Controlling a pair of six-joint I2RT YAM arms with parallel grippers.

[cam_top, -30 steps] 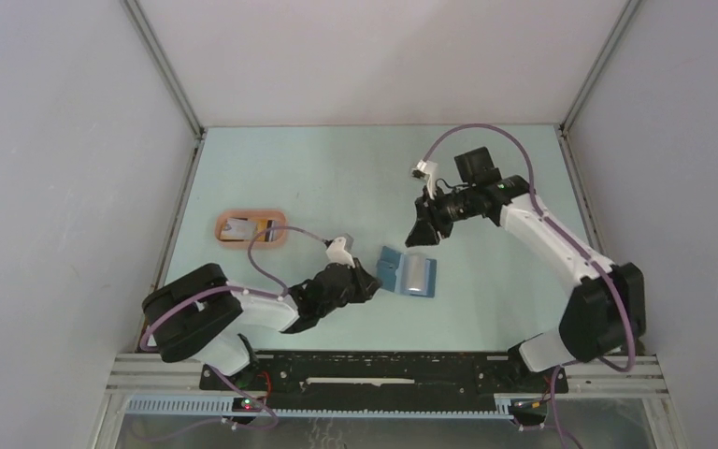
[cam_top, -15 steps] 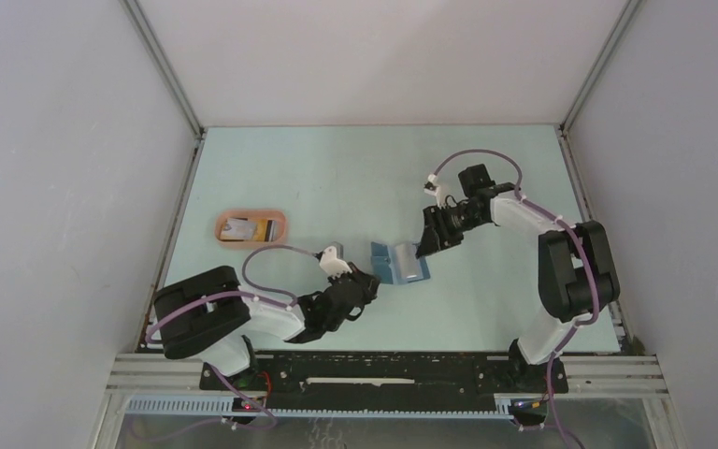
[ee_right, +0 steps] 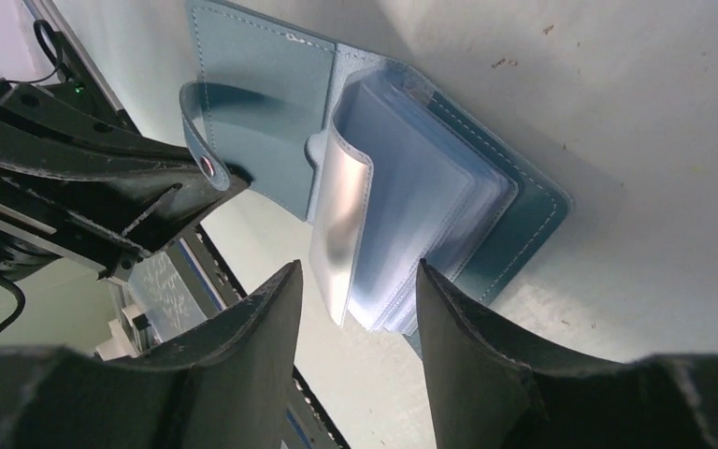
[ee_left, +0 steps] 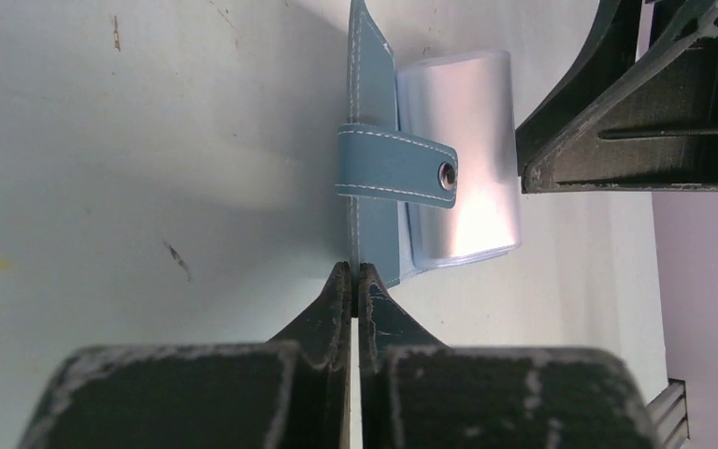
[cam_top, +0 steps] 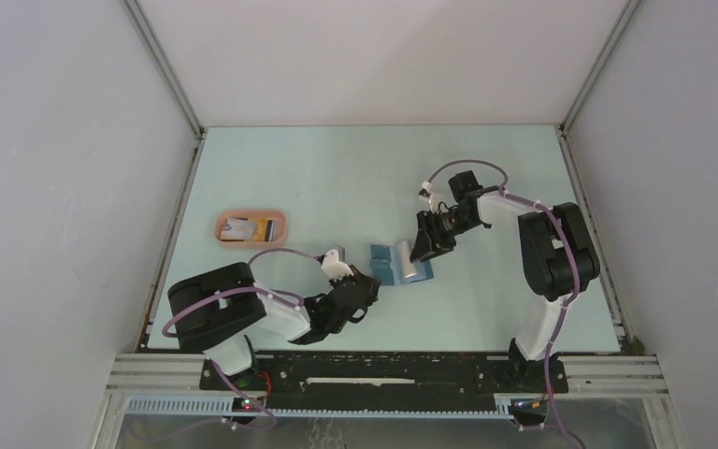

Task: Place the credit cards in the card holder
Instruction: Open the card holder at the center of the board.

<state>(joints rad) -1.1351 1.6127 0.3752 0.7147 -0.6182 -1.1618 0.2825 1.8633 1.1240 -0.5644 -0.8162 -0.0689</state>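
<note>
Card holder (cam_top: 400,264) lies open mid-table. Left gripper (ee_left: 355,271) is closed, tips at the cover's edge, likely steadying it. Right gripper (ee_right: 357,271) hangs over the clear sleeves (ee_right: 411,187), jaws apart and empty. Credit cards (cam_top: 248,227) sit in the pink tray (cam_top: 252,243), well apart.

Left gripper (cam_top: 374,283), right gripper (cam_top: 420,253) flanking wallet (cam_top: 394,266)

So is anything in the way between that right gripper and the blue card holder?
Nothing visible. The right gripper hangs open over the clear sleeves of the card holder; the left gripper, shut, grips the edge of its cover.
</note>
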